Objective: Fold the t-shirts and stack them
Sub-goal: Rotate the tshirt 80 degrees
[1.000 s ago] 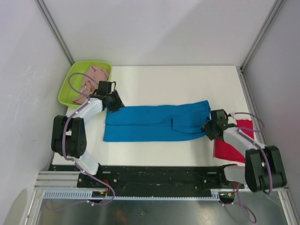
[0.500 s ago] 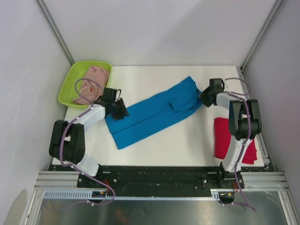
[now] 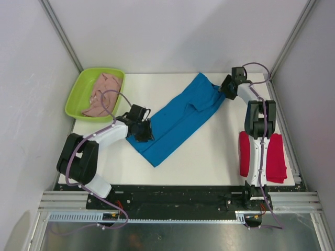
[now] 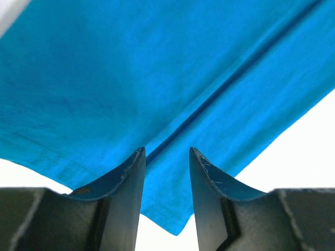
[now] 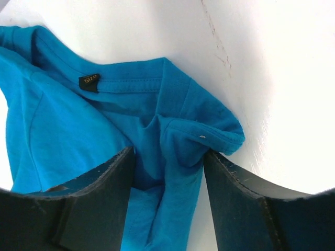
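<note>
While the red t-shirt looks folded at 4 o'clock, the blue t-shirt lies as a long strip from 7 to 1 o'clock, and the pink t-shirt sits crumpled in the tray at 10. The left end effector and right end effector each straddle blue cloth; whether either is clenched I cannot tell.

A blue shirt lies slantwise across the white table. A folded red shirt sits by its right edge, a green tray at its far-left corner.
</note>
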Controlling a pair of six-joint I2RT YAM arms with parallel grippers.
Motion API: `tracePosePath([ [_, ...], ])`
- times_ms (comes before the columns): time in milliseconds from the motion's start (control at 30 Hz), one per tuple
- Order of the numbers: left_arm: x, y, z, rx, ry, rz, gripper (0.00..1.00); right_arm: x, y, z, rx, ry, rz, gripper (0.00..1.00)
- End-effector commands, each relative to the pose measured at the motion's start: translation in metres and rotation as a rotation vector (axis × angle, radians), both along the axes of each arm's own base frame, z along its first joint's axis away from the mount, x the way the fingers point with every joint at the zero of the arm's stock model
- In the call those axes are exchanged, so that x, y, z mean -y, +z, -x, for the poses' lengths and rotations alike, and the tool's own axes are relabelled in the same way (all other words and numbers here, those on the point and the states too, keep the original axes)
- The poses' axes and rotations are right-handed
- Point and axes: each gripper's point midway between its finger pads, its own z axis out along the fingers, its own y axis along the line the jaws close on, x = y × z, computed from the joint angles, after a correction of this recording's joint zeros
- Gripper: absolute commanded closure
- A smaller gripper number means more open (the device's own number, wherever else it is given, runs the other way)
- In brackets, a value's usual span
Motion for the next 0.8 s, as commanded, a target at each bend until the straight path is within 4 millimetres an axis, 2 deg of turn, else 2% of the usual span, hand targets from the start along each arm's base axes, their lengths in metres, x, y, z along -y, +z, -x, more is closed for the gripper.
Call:
tracePosePath([
  [0, 0.013, 0.005, 0.009, 0.023, -0.068, -0.021, 0.56, 0.025, -0.022, 0.024, -0.158, 0.032, 0.068, 0.37],
  [167, 0.033, 0.012, 0.015, 0.036, -0.152, -0.033, 0.56, 0.047, -0.001, 0.034, -0.181, -0.030, 0.085, 0.35],
  [267, 0.038, 0.013, 0.023, 0.043, -0.192, -0.064, 0.57, 0.051, 0.005, 0.047, -0.193, -0.063, 0.080, 0.35],
  [400, 0.037, 0.010, 0.034, 0.043, -0.216, -0.099, 0.58, 0.050, 0.003, 0.056, -0.189, -0.088, 0.055, 0.38],
  [533, 0.035, 0.008, 0.040, 0.035, -0.219, -0.103, 0.58, 0.048, -0.009, 0.052, -0.202, -0.093, 0.038, 0.40],
  [600, 0.035, 0.008, 0.041, 0.035, -0.226, -0.100, 0.58, 0.048, -0.015, 0.049, -0.214, -0.094, 0.033, 0.44],
  [767, 0.035, 0.008, 0.051, 0.022, -0.246, -0.110, 0.58, 0.049, -0.018, 0.036, -0.209, -0.103, 0.031, 0.62],
])
